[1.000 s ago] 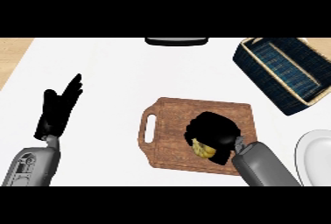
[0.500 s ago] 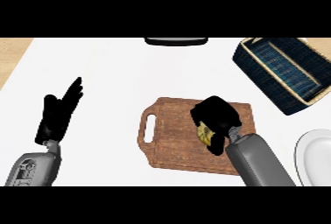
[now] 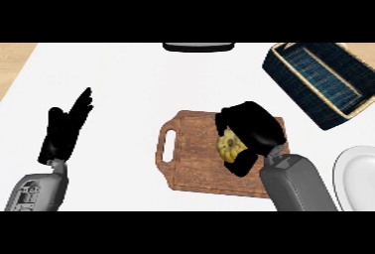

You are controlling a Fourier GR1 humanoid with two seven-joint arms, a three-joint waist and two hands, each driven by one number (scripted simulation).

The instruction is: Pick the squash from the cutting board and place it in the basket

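Note:
A yellow squash (image 3: 228, 147) shows under my right hand (image 3: 253, 129), whose fingers and thumb are curled round it over the right half of the brown wooden cutting board (image 3: 194, 158). Most of the squash is hidden by the hand. The dark blue woven basket (image 3: 350, 107) with a tan rim stands at the back right, apart from the hand. My left hand (image 3: 64, 130) rests open at the left of the counter, fingers pointing up.
A white plate (image 3: 357, 173) lies at the right edge, close beside my right forearm. A dark object (image 3: 198, 46) sits at the counter's far edge, centre. The counter's wooden edge shows at the upper left.
My right hand has moved up the board, away from me, with the squash in its grasp. The left hand has barely shifted.

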